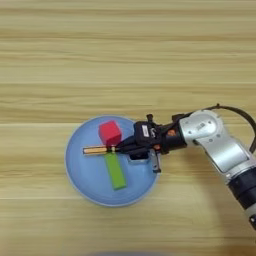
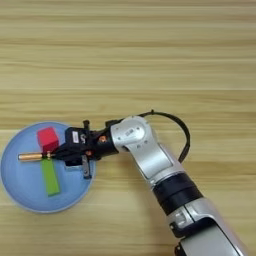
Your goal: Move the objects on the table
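Low in the frame, the right gripper is shut above the orange-handled screwdriver on the blue plate, hiding its shaft.

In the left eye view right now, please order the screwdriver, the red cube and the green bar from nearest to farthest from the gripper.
1. Orange-handled screwdriver: its shaft end meets the right gripper, handle pointing left.
2 and 3. Red cube, up-left of the fingertips, and green bar, below them: too close to call.
All lie on the blue plate.
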